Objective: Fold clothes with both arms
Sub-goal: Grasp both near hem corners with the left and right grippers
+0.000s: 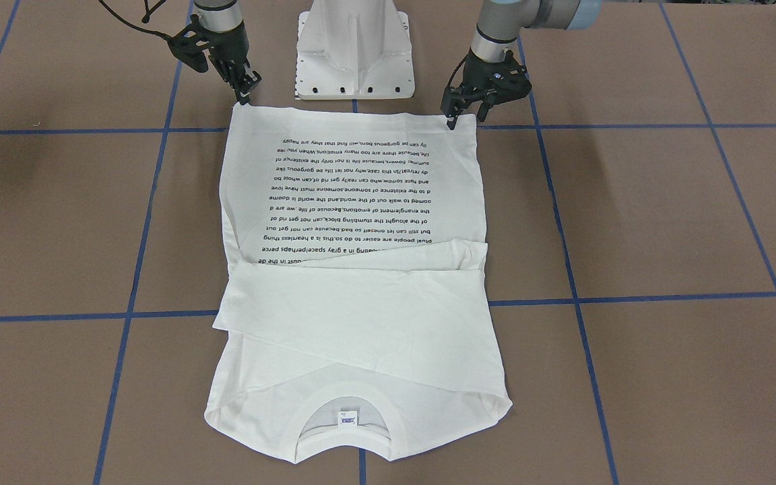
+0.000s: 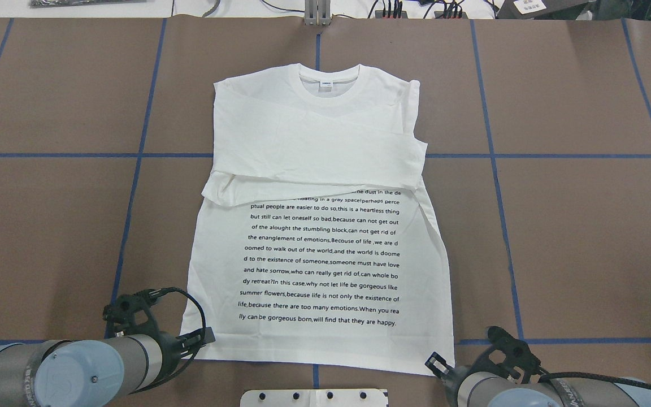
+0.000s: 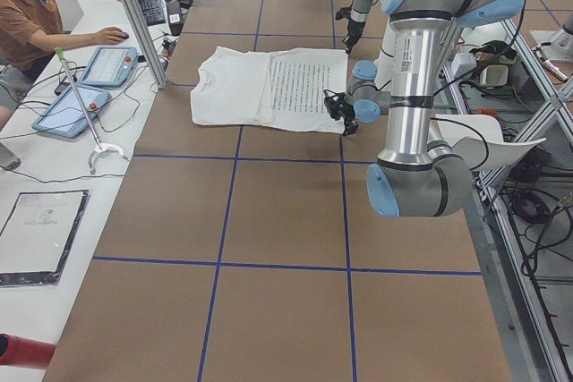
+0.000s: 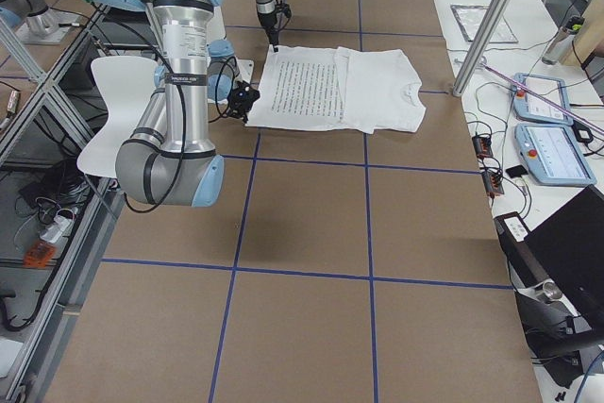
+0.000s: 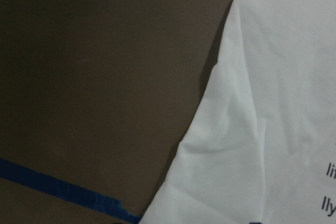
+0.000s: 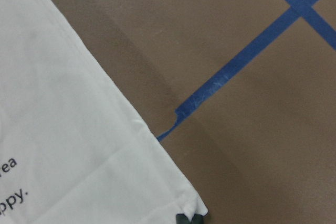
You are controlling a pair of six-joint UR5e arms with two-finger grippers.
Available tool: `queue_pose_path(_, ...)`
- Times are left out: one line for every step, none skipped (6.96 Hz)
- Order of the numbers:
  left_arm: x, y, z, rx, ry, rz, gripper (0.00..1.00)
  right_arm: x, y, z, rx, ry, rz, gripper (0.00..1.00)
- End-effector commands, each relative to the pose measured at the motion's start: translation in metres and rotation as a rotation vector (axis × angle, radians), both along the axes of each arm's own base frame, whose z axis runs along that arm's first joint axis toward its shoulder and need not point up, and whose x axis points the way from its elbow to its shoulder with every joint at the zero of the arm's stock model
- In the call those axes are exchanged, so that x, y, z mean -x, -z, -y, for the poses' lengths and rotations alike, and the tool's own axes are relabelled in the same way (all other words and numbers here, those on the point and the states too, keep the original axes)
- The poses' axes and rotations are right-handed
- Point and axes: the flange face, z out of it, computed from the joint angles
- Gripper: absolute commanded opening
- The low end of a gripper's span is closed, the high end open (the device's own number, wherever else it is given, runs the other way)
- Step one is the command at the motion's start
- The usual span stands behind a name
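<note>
Down at the hem corners of the white T-shirt (image 1: 354, 289) lying flat on the table (image 1: 664, 215), left gripper (image 1: 454, 116) and right gripper (image 1: 245, 93) sit poised (the right one's pinched, the left one's still apart), so I'd grab evenly and lift both together toward the collar (image 1: 344, 392).

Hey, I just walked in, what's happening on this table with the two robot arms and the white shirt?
The robot is partway through folding a white long-sleeved T-shirt. It lies flat on the table, print up, sleeves already folded across the chest, collar away from the robot. The left gripper and right gripper are each at a hem corner nearest the robot base. The hem is not lifted, and only the right gripper is shut on the cloth.
</note>
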Motion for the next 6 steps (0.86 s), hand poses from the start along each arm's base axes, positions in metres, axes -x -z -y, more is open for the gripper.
queue_pose_path(0.0008,0.0028,-0.0056,0.019,-0.002,0.019,0.82,-0.0001,0.0003,0.0004,0.001,-0.002,0.001,0.0)
queue_pose_path(0.0005,0.0024,-0.0064,0.035,0.009,0.019,0.74,-0.0002,0.0005,0.0005,0.0,-0.003,0.002,0.0)
queue_pose_path(0.0,0.0009,-0.0079,0.038,0.009,0.022,0.58,-0.0002,0.0003,0.0005,0.0,-0.003,0.001,0.0)
queue_pose_path(-0.0003,0.0009,-0.0085,0.041,0.012,0.021,0.22,-0.0003,-0.0004,-0.0002,0.0,-0.001,-0.001,0.0)
queue_pose_path(-0.0001,0.0004,-0.0085,0.046,0.016,0.028,0.0,-0.0008,-0.0011,0.0007,-0.002,-0.004,-0.002,0.0)
queue_pose_path(0.0024,0.0069,-0.0095,0.051,0.019,0.016,0.0,0.0,0.0003,-0.0001,-0.001,-0.002,0.001,0.0)
